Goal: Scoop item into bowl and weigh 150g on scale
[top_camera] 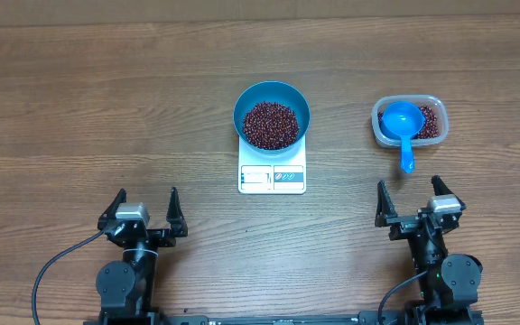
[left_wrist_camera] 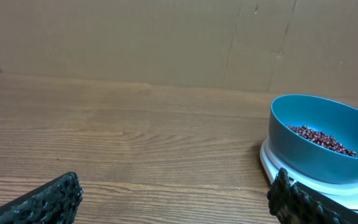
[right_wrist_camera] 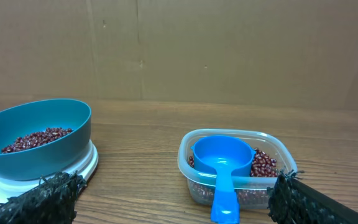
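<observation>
The blue bowl [top_camera: 272, 115] stands on the white scale [top_camera: 272, 175] at the table's middle, with a heap of dark red-brown beans [top_camera: 271, 125] inside. The bowl [left_wrist_camera: 322, 140] and scale [left_wrist_camera: 272, 163] show at the right of the left wrist view, and the bowl [right_wrist_camera: 36, 137] at the left of the right wrist view. My left gripper [top_camera: 143, 209] stands open near the front left, empty. At the front right my right gripper [top_camera: 419, 199] is open too, just short of a blue scoop [right_wrist_camera: 224, 165].
A clear plastic tub [top_camera: 409, 121] at the right holds more beans [right_wrist_camera: 264, 163], and the blue scoop [top_camera: 403, 126] rests in it with its handle over the near rim. A cardboard wall backs the table.
</observation>
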